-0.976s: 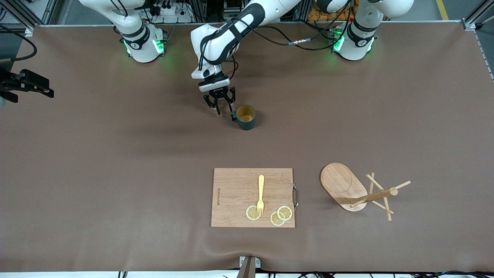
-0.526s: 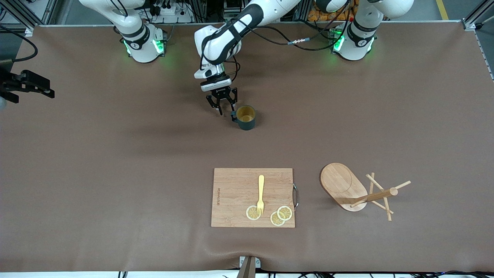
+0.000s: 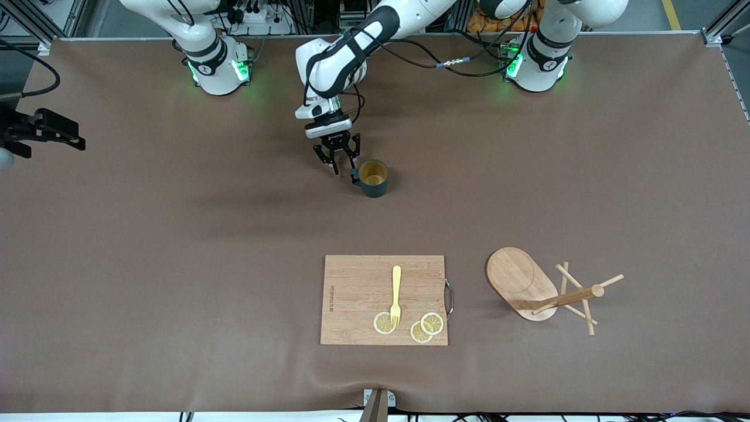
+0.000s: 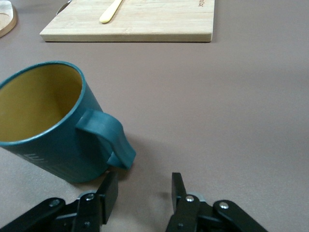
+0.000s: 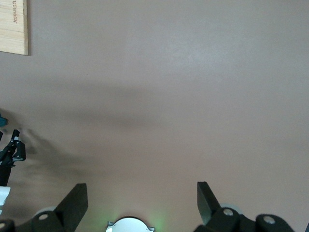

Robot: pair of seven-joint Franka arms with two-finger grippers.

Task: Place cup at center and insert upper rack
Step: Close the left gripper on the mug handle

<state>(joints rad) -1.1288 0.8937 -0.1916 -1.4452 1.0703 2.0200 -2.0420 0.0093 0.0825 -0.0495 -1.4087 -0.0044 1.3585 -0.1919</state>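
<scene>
Cup (image 3: 373, 178) stands upright mid-bench, handle at nine o'clock beside left tool (image 3: 337, 153) (fingers parted, empty); closing off-line could tip it. Right tool (image 5: 142, 203) waits spread, empty.

Left end effector (image 3: 337, 157) low, fingers apart, right end effector (image 3: 44, 126) waiting, seemingly open

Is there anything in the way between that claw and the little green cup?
Nothing visible. The left gripper is open, right beside the cup at its handle, with only bare table between them. The right gripper waits open at the table's edge.
</scene>
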